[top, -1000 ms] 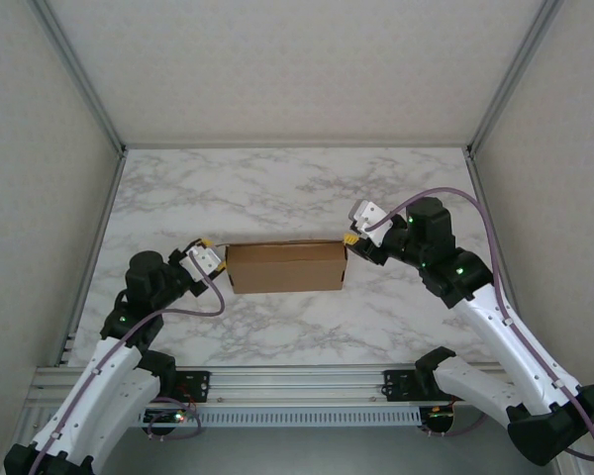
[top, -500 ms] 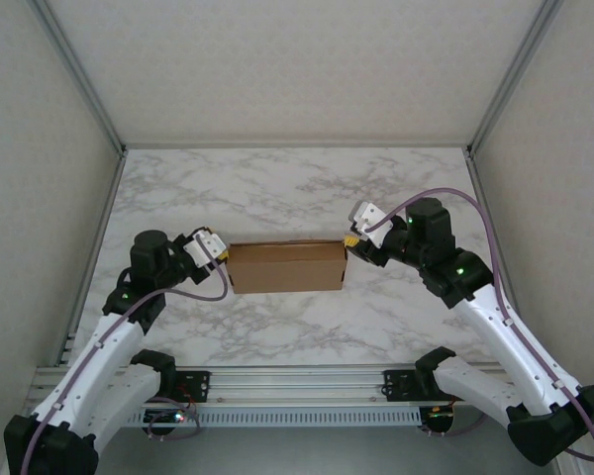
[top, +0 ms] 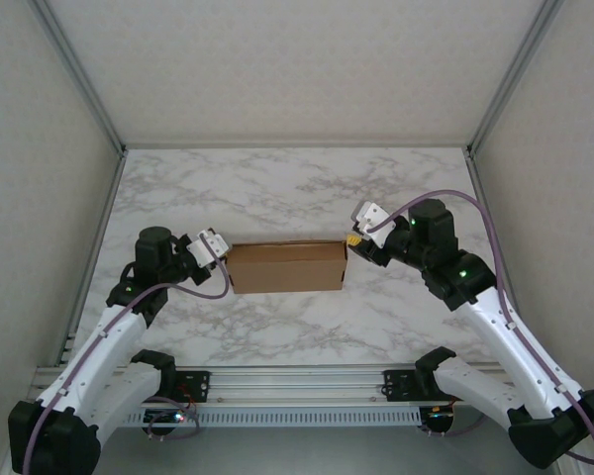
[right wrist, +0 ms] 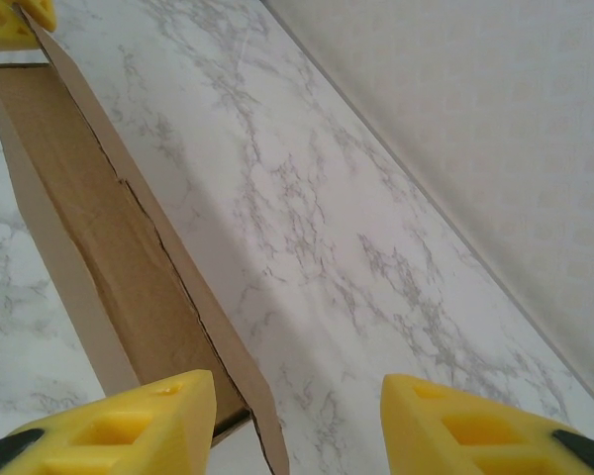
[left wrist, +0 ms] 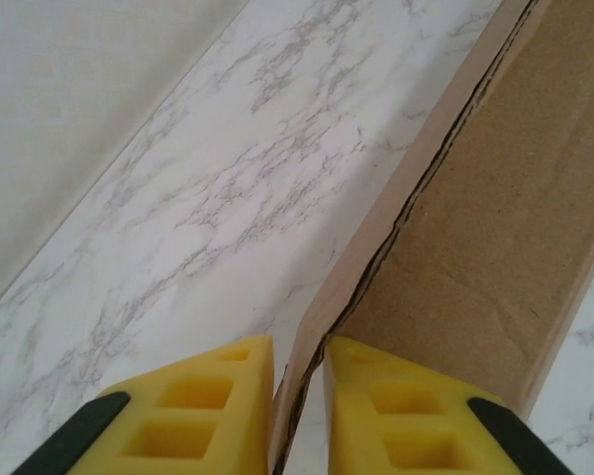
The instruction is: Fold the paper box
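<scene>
Marble table (top: 277,178) with the paper box (top: 285,267) between my claws: left gripper (left wrist: 299,348) closes on the left end of its long back wall, right gripper (right wrist: 297,398) gapes astride the far end; light, easily creased cardboard, so I'd grip wall edges.

Brown paper box (top: 285,267); white table (top: 277,188) veined grey; yellow left claw (left wrist: 297,381); walls (top: 297,69) seemingly cream.

The desk (top: 277,188) has a white marble pattern with thin grey veins. A pale, lightly textured back wall (top: 297,69), left wall (top: 30,178) and right wall (top: 564,168) enclose it. Slanted metal posts (top: 79,74) mark the corners. A metal rail (top: 297,381) runs along the near edge. The light is soft and even.
</scene>
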### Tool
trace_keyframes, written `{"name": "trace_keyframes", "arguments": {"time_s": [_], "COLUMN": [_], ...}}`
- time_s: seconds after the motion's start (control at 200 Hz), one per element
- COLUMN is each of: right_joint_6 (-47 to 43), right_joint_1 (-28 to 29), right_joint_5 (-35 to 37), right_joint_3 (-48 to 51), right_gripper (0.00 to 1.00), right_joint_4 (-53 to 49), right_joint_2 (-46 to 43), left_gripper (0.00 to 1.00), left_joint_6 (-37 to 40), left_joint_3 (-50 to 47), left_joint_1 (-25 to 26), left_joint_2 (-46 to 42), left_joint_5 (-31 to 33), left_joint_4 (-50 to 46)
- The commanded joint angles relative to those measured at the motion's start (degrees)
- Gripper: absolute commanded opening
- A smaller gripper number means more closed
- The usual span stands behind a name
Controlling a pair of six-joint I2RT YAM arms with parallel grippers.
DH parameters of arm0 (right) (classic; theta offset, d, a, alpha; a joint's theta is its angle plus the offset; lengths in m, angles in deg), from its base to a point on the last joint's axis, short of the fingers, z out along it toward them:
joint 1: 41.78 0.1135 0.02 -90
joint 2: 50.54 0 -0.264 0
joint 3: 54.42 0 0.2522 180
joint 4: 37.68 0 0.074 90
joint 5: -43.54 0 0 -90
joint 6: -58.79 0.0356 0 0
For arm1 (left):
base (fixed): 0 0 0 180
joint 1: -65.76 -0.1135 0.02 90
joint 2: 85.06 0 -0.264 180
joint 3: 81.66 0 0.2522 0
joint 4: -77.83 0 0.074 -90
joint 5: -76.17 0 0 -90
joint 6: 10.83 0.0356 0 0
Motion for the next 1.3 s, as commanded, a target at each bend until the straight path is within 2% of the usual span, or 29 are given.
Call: {"name": "trace_keyframes", "arguments": {"time_s": [0.0, 0.325, 0.481, 0.966, 1.132, 1.292], "right_joint_6": [0.8, -2.08, -4.73, -7.23, -7.3, -6.97], "right_joint_1": [0.07, 0.01, -0.01, -0.89, -1.31, -1.33], "right_joint_5": [0.85, 2.73, 5.53, 8.31, 7.16, 6.56], "right_joint_3": [-0.66, -1.45, -0.9, 4.33, 3.2, 3.45], "right_gripper": [0.48, 0.5, 0.52, 0.52, 0.45, 0.27], "right_joint_4": [-0.04, -2.12, -2.64, 1.51, -0.06, -0.42], "right_joint_2": [0.85, 4.01, 5.73, 10.76, 12.89, 13.71], "left_gripper": [0.16, 0.0, 0.0, 0.0, 0.0, 0.0], "left_joint_6": [0.73, 0.28, -0.26, -0.26, -0.64, -1.75], "left_joint_3": [1.78, 1.67, 2.21, 0.17, -0.03, -0.03], "left_joint_1": [-0.71, -0.84, -0.83, -0.44, -0.04, 0.22], "left_joint_2": [-0.14, 0.29, 0.48, -1.65, -1.62, -1.6], "left_joint_5": [-0.54, -0.59, -1.4, -0.04, -0.04, -0.3], "left_joint_4": [-0.26, 0.62, 0.84, 1.72, 2.4, 2.94]}}
